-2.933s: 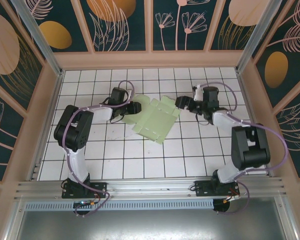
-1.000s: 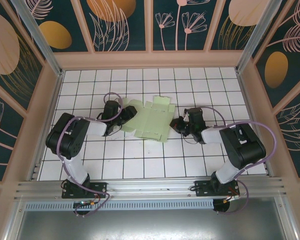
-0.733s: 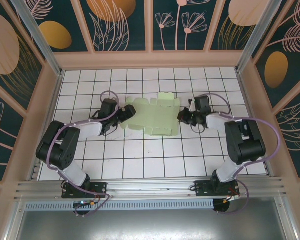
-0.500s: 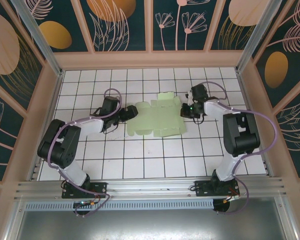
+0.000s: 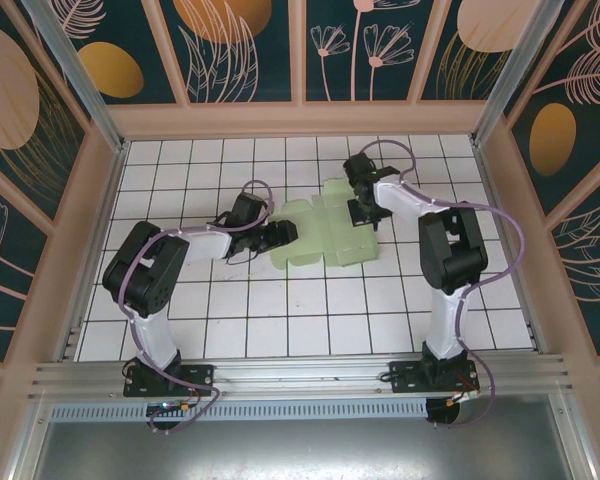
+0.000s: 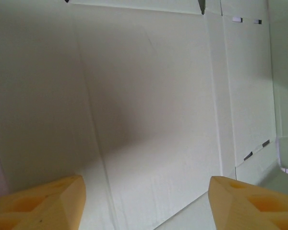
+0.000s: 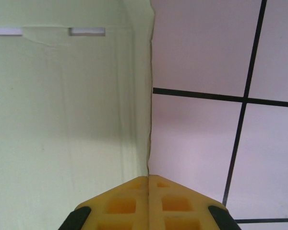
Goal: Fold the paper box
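The paper box (image 5: 325, 238) is a pale mint-green flat cut-out with flaps, lying on the white tiled table mid-field. My right gripper (image 5: 366, 213) is at its far right edge. In the right wrist view the yellow fingers (image 7: 129, 201) are pressed together on the card's thin edge (image 7: 149, 120), which runs straight into the seam of the right gripper (image 7: 149, 179). My left gripper (image 5: 284, 236) is at the box's left side. In the left wrist view, the left gripper (image 6: 144, 211) is open over the card (image 6: 153, 110), with its yellow fingertips (image 6: 43, 203) far apart.
The white tiled table (image 5: 310, 320) with black grid lines is bordered by dark teal patterned walls in pale wooden frames (image 5: 300, 118) at the back and sides. An aluminium rail (image 5: 300, 375) runs along the near edge by the arm bases.
My right gripper has swung from the near right of the card up to its far right edge and shut on it. The card has shifted right and turned. My left gripper followed rightward.
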You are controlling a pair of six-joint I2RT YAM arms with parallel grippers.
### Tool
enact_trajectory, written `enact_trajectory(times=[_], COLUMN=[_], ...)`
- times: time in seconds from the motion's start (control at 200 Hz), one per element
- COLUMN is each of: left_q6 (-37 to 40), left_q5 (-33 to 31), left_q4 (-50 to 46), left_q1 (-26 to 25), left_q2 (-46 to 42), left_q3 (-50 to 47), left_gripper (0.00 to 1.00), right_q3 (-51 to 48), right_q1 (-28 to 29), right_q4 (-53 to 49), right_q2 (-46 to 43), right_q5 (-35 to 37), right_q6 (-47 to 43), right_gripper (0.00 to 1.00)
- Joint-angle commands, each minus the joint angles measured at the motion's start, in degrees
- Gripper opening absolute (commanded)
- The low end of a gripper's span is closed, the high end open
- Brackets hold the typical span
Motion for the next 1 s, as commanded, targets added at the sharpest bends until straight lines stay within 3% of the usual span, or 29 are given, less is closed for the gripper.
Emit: enact_trajectory(times=[0.0, 0.135, 0.325, 0.52, 0.721, 0.996], left_q6=[-2.4, -2.9, -2.3, -1.7, -1.6, -1.4], left_q5=[0.7, 0.9, 0.6, 0.6, 0.7, 1.1], left_q4=[0.7, 1.4, 1.0, 0.7, 0.5, 0.2], left_q1=[0.1, 0.1, 0.1, 0.1, 0.1, 0.1], left_q2=[3.8, 4.7, 4.9, 4.9, 5.0, 5.7], left_q3=[0.4, 0.1, -0.2, -0.1, 0.0, 0.5], left_gripper=[0.65, 0.65, 0.66, 0.66, 0.67, 0.67], right_q3=[3.1, 3.3, 2.9, 1.2, -5.0, -0.6], right_q1=[3.1, 6.7, 9.9, 8.7, 3.5, 7.7], right_q4=[-4.8, -4.6, -1.8, 0.9, 6.4, 3.2], right_q2=[3.2, 6.7, 8.2, 5.3, -2.6, 5.2], right_q5=[9.8, 14.2, 14.5, 13.8, 6.3, 11.9], right_q6=[1.7, 3.4, 6.1, 6.2, 5.0, 4.8], right_gripper=[0.00, 0.00, 0.00, 0.00, 0.00, 0.01])
